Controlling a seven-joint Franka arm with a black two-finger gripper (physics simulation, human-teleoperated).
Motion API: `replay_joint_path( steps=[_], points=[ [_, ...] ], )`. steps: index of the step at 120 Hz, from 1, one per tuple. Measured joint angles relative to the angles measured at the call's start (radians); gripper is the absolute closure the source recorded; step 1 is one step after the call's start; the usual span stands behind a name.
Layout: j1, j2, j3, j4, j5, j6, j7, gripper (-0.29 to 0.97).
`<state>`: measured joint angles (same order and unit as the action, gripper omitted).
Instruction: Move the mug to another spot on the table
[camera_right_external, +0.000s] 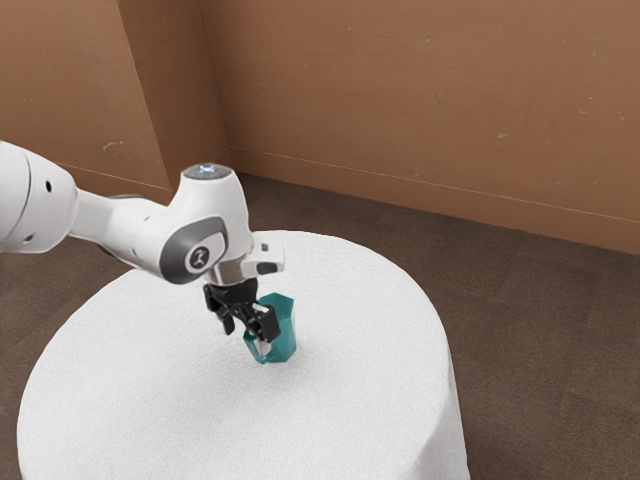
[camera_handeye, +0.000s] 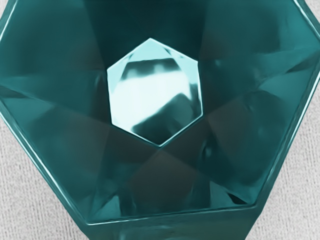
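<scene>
A round table (camera_right_external: 380, 300) under a white cloth takes up the lower half of the exterior view, with brown carpet and tan walls behind it. The white arm (camera_right_external: 110, 225) comes in from the exterior view's left and bends down over the middle of the tabletop.

The teal mug (camera_right_external: 280, 335) sits near the table's centre, just right of the hand in the exterior view. It is faceted, wider at the rim than at the base. The black gripper (camera_right_external: 250, 322) is down against the mug's upper part, on the side toward the exterior view's left, and overlaps the rim there. The wrist view looks straight down into the mug (camera_handeye: 155, 90): six sloping inner walls run down to a pale six-sided floor, and the wrist camera is over the opening. The cloth (camera_handeye: 20, 200) shows past the rim.

I cannot tell whether the jaws are closed on the handle or stand free. Nor can I tell whether the base touches the cloth. A teal handle can be made out on the mug's side toward the exterior view's left, by the fingers.
</scene>
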<state>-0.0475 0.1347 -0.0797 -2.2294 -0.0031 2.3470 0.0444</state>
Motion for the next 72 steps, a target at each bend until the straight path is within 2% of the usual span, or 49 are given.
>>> replay_joint_path(
  steps=[72],
  points=[
    [0.005,0.052,0.001,0.000,0.000,0.070,0.022,0.03]
  ],
)
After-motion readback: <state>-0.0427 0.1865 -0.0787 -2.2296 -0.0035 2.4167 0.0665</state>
